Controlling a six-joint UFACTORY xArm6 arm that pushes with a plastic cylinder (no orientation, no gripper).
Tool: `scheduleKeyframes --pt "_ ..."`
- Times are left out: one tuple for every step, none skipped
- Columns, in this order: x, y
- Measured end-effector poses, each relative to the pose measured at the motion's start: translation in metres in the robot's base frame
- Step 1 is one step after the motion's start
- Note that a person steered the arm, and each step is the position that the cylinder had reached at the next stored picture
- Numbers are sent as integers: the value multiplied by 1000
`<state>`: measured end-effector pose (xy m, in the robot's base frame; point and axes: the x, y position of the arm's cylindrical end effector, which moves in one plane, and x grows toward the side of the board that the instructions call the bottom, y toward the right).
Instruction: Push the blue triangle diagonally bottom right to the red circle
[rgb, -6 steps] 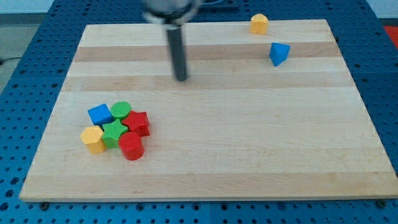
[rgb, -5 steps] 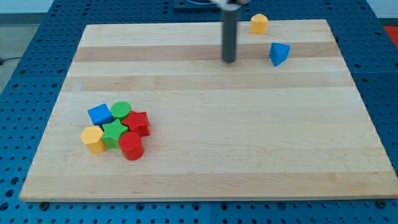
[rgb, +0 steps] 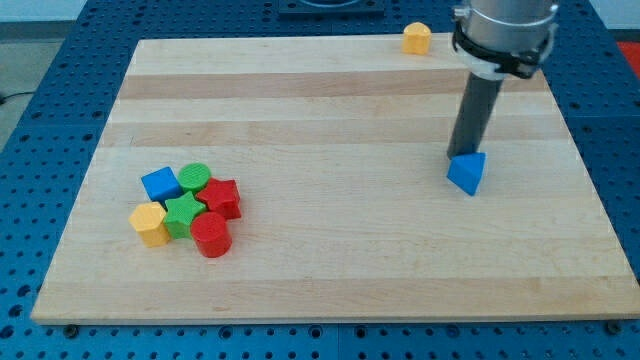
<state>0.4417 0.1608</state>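
Pressing my tip (rgb: 461, 156) against the blue triangle's (rgb: 467, 173) top edge, holding nothing; the push is on. Red circle (rgb: 211, 235) sits far left; next shove needs redirecting.

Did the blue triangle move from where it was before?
Yes. The blue triangle slid toward the view's bottom, farther from the yellow block at the board's top edge. My tip sits right behind it.

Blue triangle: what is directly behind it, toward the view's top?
My tip stands right behind the blue triangle, apparently touching it. The triangle covers the tip's very end, so contact is unconfirmed.
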Motion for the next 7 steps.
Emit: scheduleKeyframes --pt "35 5" --pt "57 -2" --pt "57 14" --pt "60 57" --pt "94 35" --pt "96 -16" --pt "92 -10"
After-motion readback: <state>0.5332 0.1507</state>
